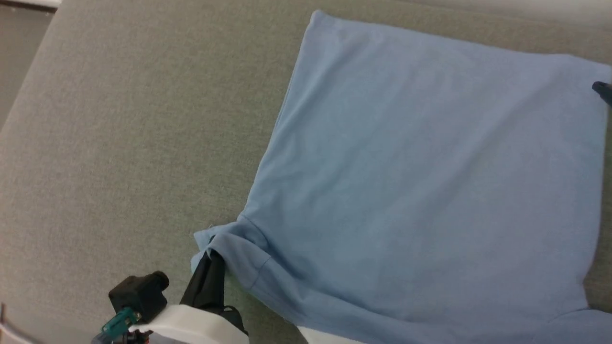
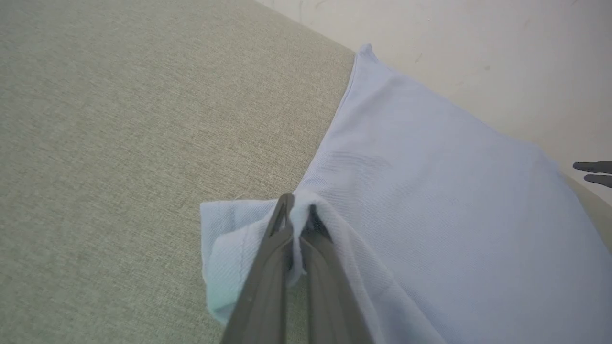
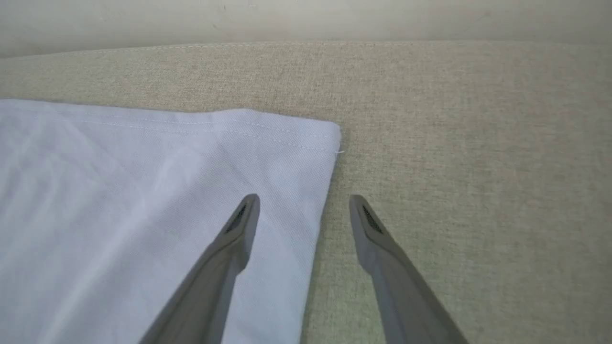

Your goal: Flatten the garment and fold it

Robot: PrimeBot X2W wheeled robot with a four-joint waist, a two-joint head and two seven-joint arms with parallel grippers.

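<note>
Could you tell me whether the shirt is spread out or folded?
Mostly spread: the shirt lies flat, except the sleeve bunched in the shut left gripper.

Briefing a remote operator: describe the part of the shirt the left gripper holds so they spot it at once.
A light-blue shirt lies spread on the grey-beige fabric surface. At its near left corner is a short sleeve, pinched in the shut left gripper. It alone is bunched; the hem corner by the open right gripper lies flat.
</note>
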